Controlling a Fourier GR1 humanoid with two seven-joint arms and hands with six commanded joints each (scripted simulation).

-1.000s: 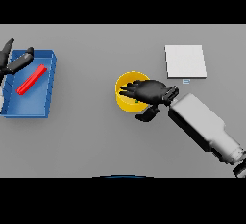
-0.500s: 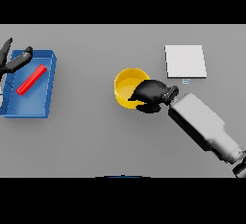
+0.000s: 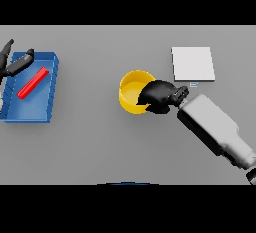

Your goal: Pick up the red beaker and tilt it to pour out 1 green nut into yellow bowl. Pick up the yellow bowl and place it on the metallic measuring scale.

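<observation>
The yellow bowl (image 3: pixel 131 93) stands near the middle of the table. My right hand (image 3: pixel 159 96) grips its right rim with the fingers curled over the edge, hiding that side of the bowl. The bowl's inside looks plain yellow; I see no green nut. The metallic measuring scale (image 3: pixel 193 63), a flat pale square, lies to the bowl's far right, apart from it. A long red object (image 3: pixel 32 82) lies flat in the blue tray (image 3: pixel 50 97) at the left. My left hand (image 3: pixel 12 63) hovers open at the tray's far left corner.
The right forearm (image 3: pixel 215 129) runs from the lower right up to the bowl. The blue tray has raised walls and sits at the table's left edge. Bare grey table lies between the tray and the bowl.
My right hand has drawn back from over the bowl to its right rim and curled its fingers on it. The left hand, the tray and the scale have stayed put.
</observation>
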